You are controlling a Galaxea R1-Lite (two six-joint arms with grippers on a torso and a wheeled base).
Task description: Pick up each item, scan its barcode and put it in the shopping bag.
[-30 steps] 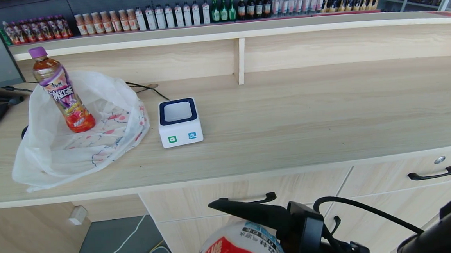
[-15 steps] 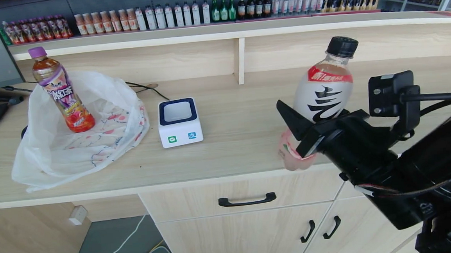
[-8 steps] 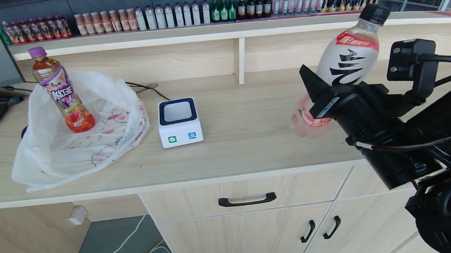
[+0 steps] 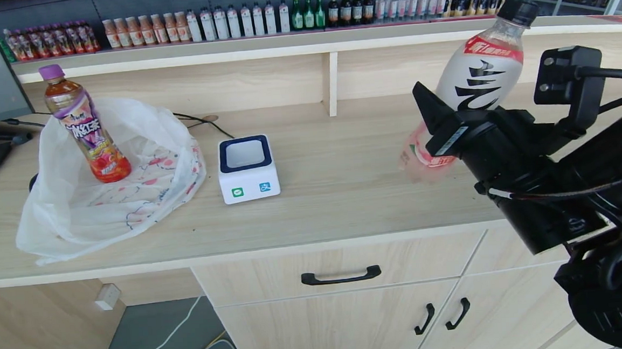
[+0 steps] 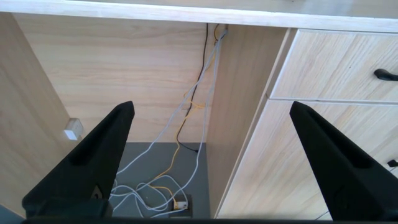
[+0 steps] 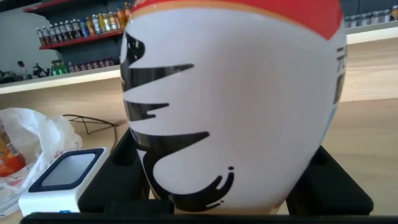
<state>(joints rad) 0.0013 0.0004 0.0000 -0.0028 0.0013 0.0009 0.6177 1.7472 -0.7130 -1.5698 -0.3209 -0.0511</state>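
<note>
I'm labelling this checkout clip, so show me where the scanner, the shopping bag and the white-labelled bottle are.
scanner (image 4: 245, 153): head view, on the pale window on top.
shopping bag (image 4: 71, 221): head view, on bare plastic at its near side.
white-labelled bottle (image 4: 473, 83): head view, on the label's middle.

You can't see white-label bottle (image 4: 473, 83) midsection behind right gripper (image 4: 448, 123); right wrist view crops cap, base; shelf bottles (image 4: 258, 18) too small.
</note>
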